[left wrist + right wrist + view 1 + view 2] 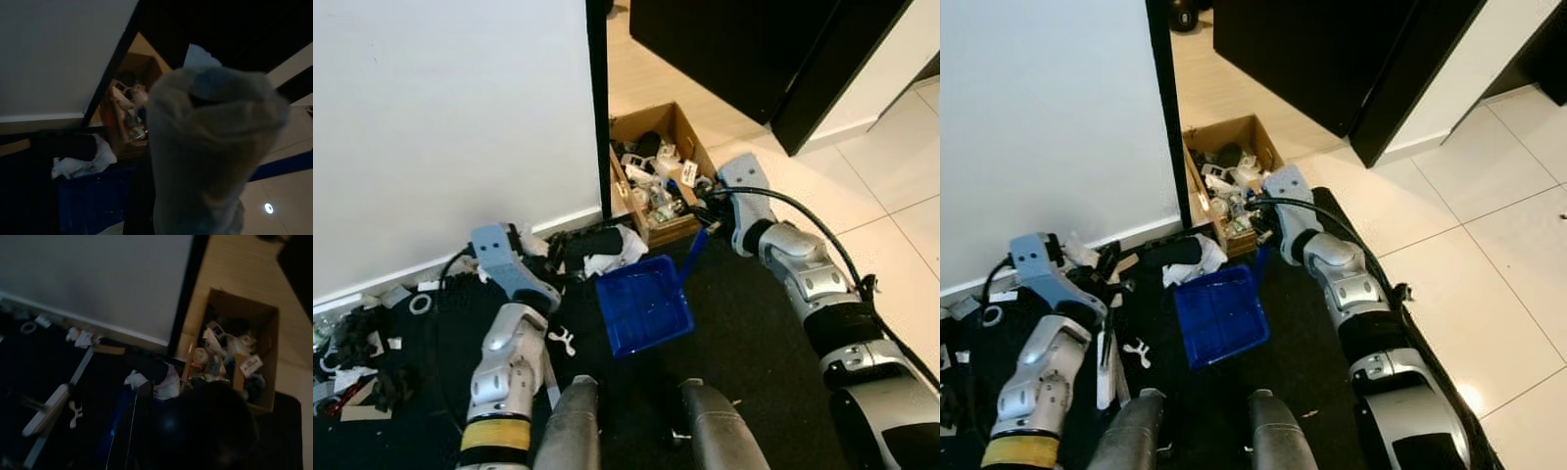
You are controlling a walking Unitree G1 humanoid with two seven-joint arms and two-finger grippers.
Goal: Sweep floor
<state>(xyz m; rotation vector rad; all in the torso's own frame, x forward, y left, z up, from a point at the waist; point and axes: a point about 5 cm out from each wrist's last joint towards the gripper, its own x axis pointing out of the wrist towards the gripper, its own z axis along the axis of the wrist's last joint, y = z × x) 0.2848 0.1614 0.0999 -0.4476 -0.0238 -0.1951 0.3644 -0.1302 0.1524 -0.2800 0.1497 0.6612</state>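
While the blue dustpan (641, 305) sits tilted on the dark mat (754, 333), the right gripper (705, 217) grasps its handle just beside the cardboard box (685, 132) of clutter. The left gripper (548, 253) reaches toward crumpled white paper (615, 251) at the pan's far edge; whether its fingers are closed, I cannot tell.
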